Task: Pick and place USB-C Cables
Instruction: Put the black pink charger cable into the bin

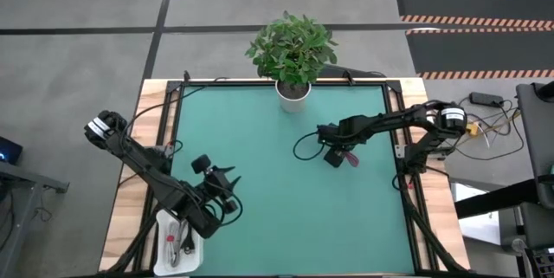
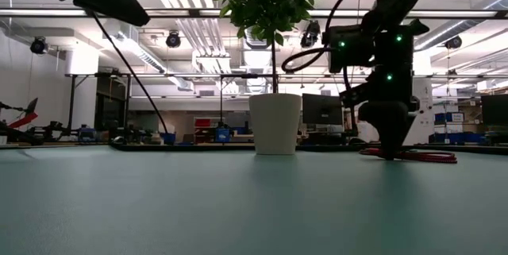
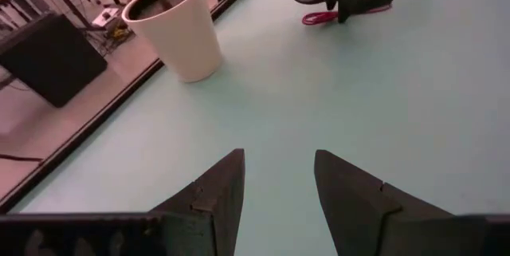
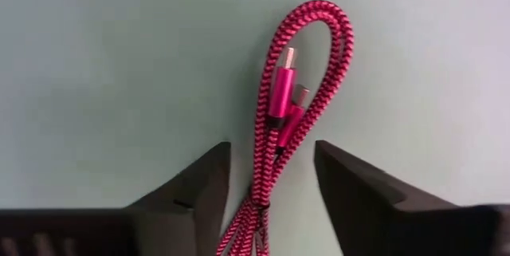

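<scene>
Right gripper (image 4: 267, 180) was down on the mat, jaws wide, straddling the magenta cable (image 4: 279, 128), not yet gripped. Left gripper (image 3: 275, 192) hung open near the white tray (image 1: 164, 256), which looked to hold cables already. We judged it partway done.

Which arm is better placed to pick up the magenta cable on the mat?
The right. The right gripper sits open directly over the magenta cable, fingers either side of it. The left gripper is across the mat, near the white tray.
</scene>
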`<action>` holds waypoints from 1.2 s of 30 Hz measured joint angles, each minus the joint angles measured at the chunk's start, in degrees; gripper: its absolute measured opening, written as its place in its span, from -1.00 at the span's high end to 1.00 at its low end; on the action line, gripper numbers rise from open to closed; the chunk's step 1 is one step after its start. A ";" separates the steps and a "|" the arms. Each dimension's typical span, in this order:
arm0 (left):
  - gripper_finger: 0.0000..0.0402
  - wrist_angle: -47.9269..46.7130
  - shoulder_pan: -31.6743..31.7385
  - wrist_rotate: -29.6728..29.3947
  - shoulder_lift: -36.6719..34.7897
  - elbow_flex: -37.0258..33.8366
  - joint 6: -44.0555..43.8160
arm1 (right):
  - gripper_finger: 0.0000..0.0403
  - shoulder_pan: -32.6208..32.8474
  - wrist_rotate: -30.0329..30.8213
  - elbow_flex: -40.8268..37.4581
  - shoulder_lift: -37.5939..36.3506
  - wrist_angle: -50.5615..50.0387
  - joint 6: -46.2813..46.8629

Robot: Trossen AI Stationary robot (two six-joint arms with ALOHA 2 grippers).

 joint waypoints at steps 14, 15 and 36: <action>0.31 5.65 0.30 -1.73 0.00 0.00 0.04 | 0.91 0.19 0.61 -0.11 -1.78 3.49 -4.91; 0.31 5.78 0.36 -1.73 0.00 0.00 0.04 | 0.91 0.19 0.47 -0.13 -2.50 3.43 -5.19; 0.31 14.27 1.95 -1.93 0.00 -0.31 0.12 | 0.93 10.09 -5.61 -4.96 -24.02 27.55 -18.18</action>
